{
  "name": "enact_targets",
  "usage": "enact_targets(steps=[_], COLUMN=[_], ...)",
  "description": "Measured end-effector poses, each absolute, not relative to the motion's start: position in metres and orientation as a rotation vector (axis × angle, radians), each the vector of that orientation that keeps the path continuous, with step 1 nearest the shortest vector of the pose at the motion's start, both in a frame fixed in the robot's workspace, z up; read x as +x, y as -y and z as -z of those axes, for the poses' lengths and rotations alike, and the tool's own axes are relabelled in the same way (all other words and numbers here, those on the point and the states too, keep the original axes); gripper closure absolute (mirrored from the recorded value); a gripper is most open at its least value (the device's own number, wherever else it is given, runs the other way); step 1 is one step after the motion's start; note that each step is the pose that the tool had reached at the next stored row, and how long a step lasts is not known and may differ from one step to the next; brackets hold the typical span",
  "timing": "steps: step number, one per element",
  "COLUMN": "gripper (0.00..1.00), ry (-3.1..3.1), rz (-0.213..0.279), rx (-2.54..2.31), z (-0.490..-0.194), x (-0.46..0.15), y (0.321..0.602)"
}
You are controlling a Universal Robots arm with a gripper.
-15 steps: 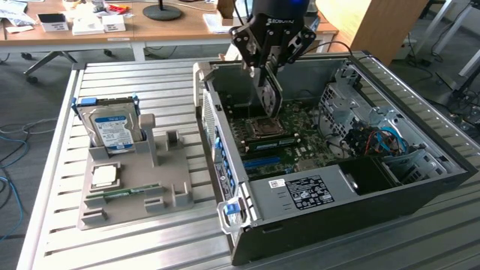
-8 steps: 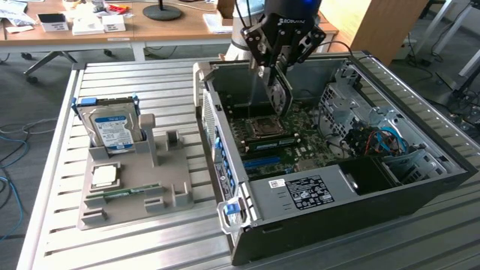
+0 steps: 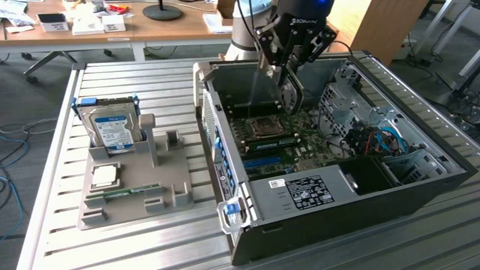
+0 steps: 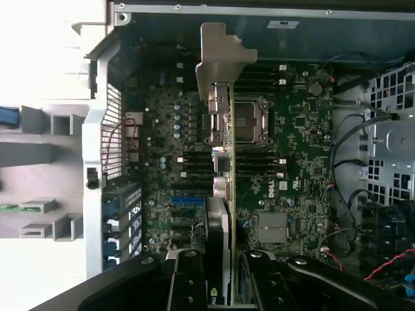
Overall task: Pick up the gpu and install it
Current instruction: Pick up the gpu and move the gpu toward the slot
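My gripper [image 3: 289,66] hangs over the open computer case [image 3: 442,152], shut on the gpu [image 3: 293,93]. The gpu is a thin dark card held on edge, its lower end well above the motherboard [image 3: 315,135]. In the wrist view the gpu [image 4: 225,168] appears edge-on between my fingers [image 4: 189,278], and its silver-grey bracket [image 4: 224,55] points toward the top of the picture. The card runs above the motherboard [image 4: 298,129], beside the CPU socket [image 4: 249,120] and over the blue expansion slots [image 4: 188,201].
A grey parts holder [image 3: 150,191] on the slatted table, at the exterior view's left, carries a hard drive [image 3: 112,130], a CPU [image 3: 105,175] and a green memory stick [image 3: 120,194]. Inside the case are a power supply [image 3: 307,192] and coloured cables [image 3: 383,140].
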State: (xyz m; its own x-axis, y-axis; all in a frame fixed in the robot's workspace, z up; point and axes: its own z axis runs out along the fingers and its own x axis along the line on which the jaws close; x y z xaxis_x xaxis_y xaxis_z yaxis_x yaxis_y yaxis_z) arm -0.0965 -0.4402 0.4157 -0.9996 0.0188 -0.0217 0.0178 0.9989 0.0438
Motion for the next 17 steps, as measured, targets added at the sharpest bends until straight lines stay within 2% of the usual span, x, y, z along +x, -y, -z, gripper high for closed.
enact_targets(steps=[17], gripper=[0.73], ry=[-3.119], rz=[-0.068], rx=[0.029], z=[-0.416], x=[-0.044], y=[0.440])
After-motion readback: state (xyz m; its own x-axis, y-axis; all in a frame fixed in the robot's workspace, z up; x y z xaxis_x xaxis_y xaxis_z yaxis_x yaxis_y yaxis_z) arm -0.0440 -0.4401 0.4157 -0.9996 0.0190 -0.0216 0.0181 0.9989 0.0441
